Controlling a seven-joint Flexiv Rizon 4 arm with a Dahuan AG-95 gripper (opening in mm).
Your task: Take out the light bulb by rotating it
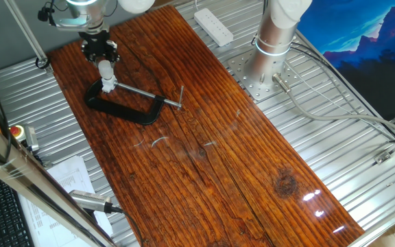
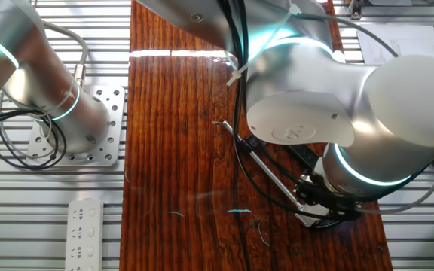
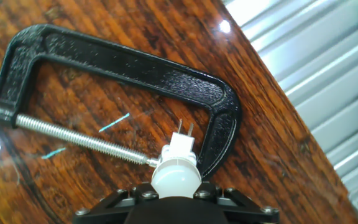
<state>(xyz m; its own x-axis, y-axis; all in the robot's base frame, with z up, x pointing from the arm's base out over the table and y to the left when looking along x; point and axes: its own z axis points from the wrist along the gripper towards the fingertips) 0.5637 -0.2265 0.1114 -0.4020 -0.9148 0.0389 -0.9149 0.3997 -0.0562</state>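
The black C-clamp [image 1: 123,104] lies flat on the wooden table [image 1: 204,151], at its far left; it seems to pinch the small white socket [image 3: 180,147] so the socket cannot turn when the bulb does; the steel screw rod [image 3: 79,140] presses in from the left; the light bulb [image 3: 176,175] stands in that socket, round top up, narrow base down, its long line straight up and down; the gripper [image 1: 100,52] hangs right above it, jaws clenched around the bulb's top, ready to twist.
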